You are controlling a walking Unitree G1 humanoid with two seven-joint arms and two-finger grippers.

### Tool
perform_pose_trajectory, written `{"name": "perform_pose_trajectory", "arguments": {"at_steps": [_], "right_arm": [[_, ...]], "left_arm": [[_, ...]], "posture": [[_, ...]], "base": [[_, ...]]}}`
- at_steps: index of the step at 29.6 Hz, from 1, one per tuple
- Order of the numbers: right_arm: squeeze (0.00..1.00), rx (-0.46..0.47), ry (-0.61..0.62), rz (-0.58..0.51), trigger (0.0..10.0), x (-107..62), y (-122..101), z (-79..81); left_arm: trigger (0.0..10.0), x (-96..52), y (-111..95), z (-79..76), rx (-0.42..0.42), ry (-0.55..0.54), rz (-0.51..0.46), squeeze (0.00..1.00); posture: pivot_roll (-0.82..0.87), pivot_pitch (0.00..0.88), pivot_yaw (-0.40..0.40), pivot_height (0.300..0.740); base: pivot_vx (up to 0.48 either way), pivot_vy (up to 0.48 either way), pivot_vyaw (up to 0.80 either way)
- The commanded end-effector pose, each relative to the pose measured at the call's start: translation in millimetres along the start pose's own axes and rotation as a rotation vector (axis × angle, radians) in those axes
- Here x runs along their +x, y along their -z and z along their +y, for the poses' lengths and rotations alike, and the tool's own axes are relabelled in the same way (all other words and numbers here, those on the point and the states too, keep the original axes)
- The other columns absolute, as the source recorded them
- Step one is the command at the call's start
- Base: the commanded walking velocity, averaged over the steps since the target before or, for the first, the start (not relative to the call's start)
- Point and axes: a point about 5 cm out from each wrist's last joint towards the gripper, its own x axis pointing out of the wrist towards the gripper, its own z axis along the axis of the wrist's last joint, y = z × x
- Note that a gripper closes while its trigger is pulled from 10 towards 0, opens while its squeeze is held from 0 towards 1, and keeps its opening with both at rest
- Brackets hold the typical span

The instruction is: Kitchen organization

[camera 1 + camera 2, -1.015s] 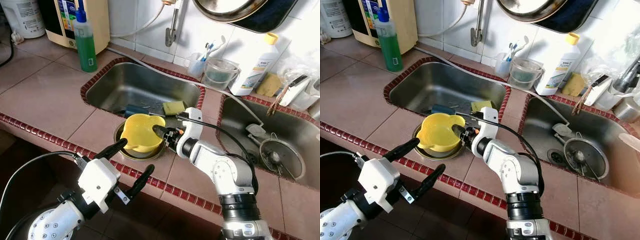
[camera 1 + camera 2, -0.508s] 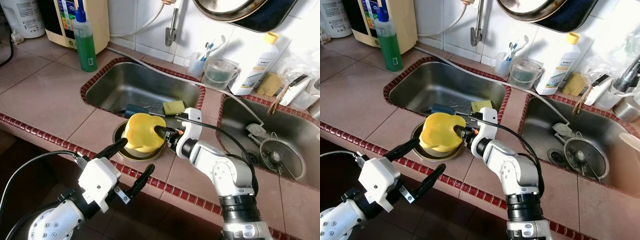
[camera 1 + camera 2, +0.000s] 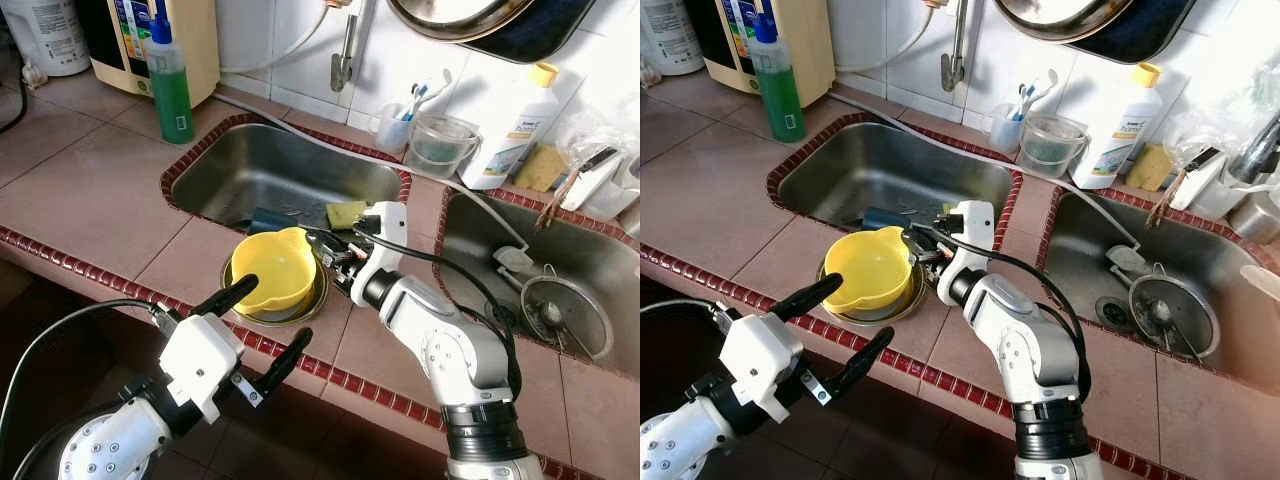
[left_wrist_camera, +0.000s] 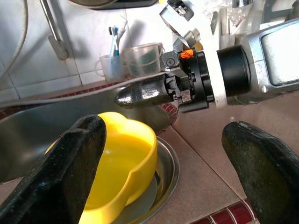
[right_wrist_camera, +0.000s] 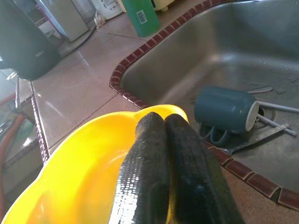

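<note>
Tiled in pinkish brown with a dark red border, the table (image 3: pixel 90 190) runs across the frame and holds two steel sinks.

Nearest me, at the lower left of the head view, my left gripper (image 3: pixel 258 325) hovers off the table's front edge, its two black fingers spread wide apart and holding nothing.

Just past it, at centre frame, a yellow bowl (image 3: pixel 272 274) sits upright inside a shallow metal dish (image 3: pixel 318 297) on the table, right in front of the left sink (image 3: pixel 285 175).

My right gripper (image 3: pixel 322 252) reaches in from the lower right and ends at the bowl's right rim. In the right wrist view its two fingers (image 5: pixel 159 177) press together side by side over the yellow rim, and I cannot tell whether they pinch the rim between them.

Behind the bowl, inside the left sink, a dark blue mug (image 5: pixel 226 112) lies on its side beside some cutlery and a yellow-green sponge (image 3: pixel 346 213).

Farther back, a green bottle (image 3: pixel 170 85) stands at the upper left, a clear cup with toothbrushes (image 3: pixel 393 125) and a clear plastic jug (image 3: pixel 437 146) sit between the sinks by the wall, and a white bottle with a yellow cap (image 3: pixel 510 130) stands at the upper right.
</note>
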Motion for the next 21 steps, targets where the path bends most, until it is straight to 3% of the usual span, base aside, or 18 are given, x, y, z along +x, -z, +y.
{"name": "perform_pose_trajectory", "arguments": {"at_steps": [1,6,7,13,14,21], "right_arm": [[0.0,-0.001,0.001,-0.016,0.0,-2.6,-2,-1.9],[0.0,0.025,0.009,0.028,0.0,-4.6,5,-4.6],[0.0,0.033,0.009,0.04,10.0,-5.0,7,-5.0],[0.0,0.048,0.02,0.07,10.0,-5.3,13,-6.8],[1.0,0.073,-0.003,0.071,10.0,-5.3,13,-5.4],[1.0,0.084,-0.012,0.044,10.0,-5.1,7,-6.5]], "left_arm": [[10.0,0.7,-1,-2.4,0.001,0.013,-0.005,0.0],[10.0,1.3,-2,-1.8,0.005,0.014,-0.006,0.0],[10.0,1.5,-2,-1.8,0.005,0.015,-0.007,0.0],[10.0,1.7,-2,-1.8,0.007,0.017,-0.008,0.0],[10.0,1.9,-2,-1.7,0.007,0.017,-0.009,0.0],[10.0,2.4,-2,-0.8,0.007,0.012,-0.01,0.0]], "posture": [[-0.08,0.115,-0.127,0.74],[-0.08,0.112,-0.126,0.74],[-0.08,0.112,-0.126,0.74],[-0.08,0.108,-0.125,0.74],[-0.08,0.108,-0.125,0.74],[-0.08,0.112,-0.124,0.74]], "base": [[0.0,0.0,0.0],[0.0,0.0,0.0],[0.0,0.0,0.0],[0.0,0.0,0.0],[0.0,0.0,0.0],[0.0,0.0,0.0]]}}
